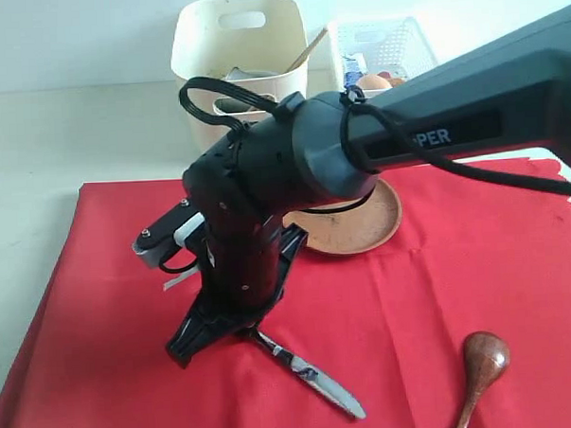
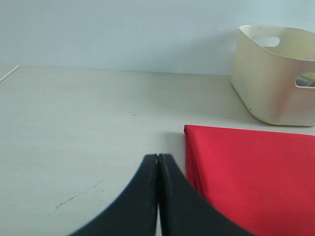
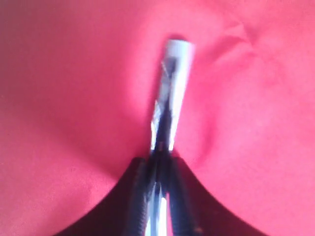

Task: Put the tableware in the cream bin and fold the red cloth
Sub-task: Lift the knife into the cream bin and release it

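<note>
- Setting: pale table [image 1: 74,138] against a plain light wall [image 2: 123,29].
- Red cloth [image 1: 440,283]: spread flat over the near part of the table and reaching its right side. Its far-left corner shows in my left wrist view, with bare table to the left of it.
- Cream bin [image 1: 202,47]: upright at the far centre, off the cloth and just beyond its far edge. There are dark things inside that I cannot identify.
- White lattice basket [image 1: 397,43]: just right of the cream bin, with an egg [image 1: 373,81] showing inside.
- Round brown plate [image 1: 362,225]: on the cloth near the middle, with its left part hidden behind my right arm.
- Dark wooden spoon [image 1: 483,362]: on the cloth at the near right, bowl toward the far side, well apart from my grippers.
- Metal knife [image 1: 316,378]: at the near centre of the cloth, running from my right gripper toward the near right. I cannot tell whether it is clear of the fabric.
- My right gripper [image 1: 245,332]: reaching across to left of centre and pointing down, with its jaws pinched narrow on one end of the knife.
- My left gripper [image 2: 158,160]: jaws pressed together and holding nothing, above bare table just left of the cloth's corner.
</note>
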{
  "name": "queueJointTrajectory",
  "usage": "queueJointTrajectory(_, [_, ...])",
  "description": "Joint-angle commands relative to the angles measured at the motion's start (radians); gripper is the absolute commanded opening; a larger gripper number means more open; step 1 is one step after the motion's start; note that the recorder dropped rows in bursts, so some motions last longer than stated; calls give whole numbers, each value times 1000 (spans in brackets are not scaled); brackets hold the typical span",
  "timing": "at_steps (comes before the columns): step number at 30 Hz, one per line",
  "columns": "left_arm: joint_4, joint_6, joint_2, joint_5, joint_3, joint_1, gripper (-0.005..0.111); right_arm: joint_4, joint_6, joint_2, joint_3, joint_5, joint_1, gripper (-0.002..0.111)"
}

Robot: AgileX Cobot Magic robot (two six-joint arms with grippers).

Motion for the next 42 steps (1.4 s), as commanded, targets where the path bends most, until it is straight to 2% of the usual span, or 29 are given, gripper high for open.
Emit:
queueJointTrajectory(1, [-6, 5, 5, -4, -1, -5, 1, 23, 0, 20, 6, -5, 0, 0])
queueJointTrajectory(7, [-6, 5, 5, -4, -1, -5, 1, 203, -122, -36, 4, -17, 0, 0])
queueJointTrajectory(18, [-6, 5, 5, -4, -1, -5, 1, 198, -184, -194, 4, -124, 0, 0])
queueJointTrajectory(21, [-6, 5, 5, -4, -1, -5, 1, 155, -190, -230, 4, -202, 0, 0])
queueJointTrajectory(27, [-6, 5, 5, -4, -1, -5, 1, -76, -190, -274, 4, -390, 0, 0])
queueJointTrajectory(31, [-6, 5, 5, -4, -1, -5, 1, -162, -188, -285, 2, -517, -7, 0])
queueJointTrajectory(42, [-6, 5, 5, -4, -1, -5, 1, -187, -181, -283, -117, -700, -123, 0])
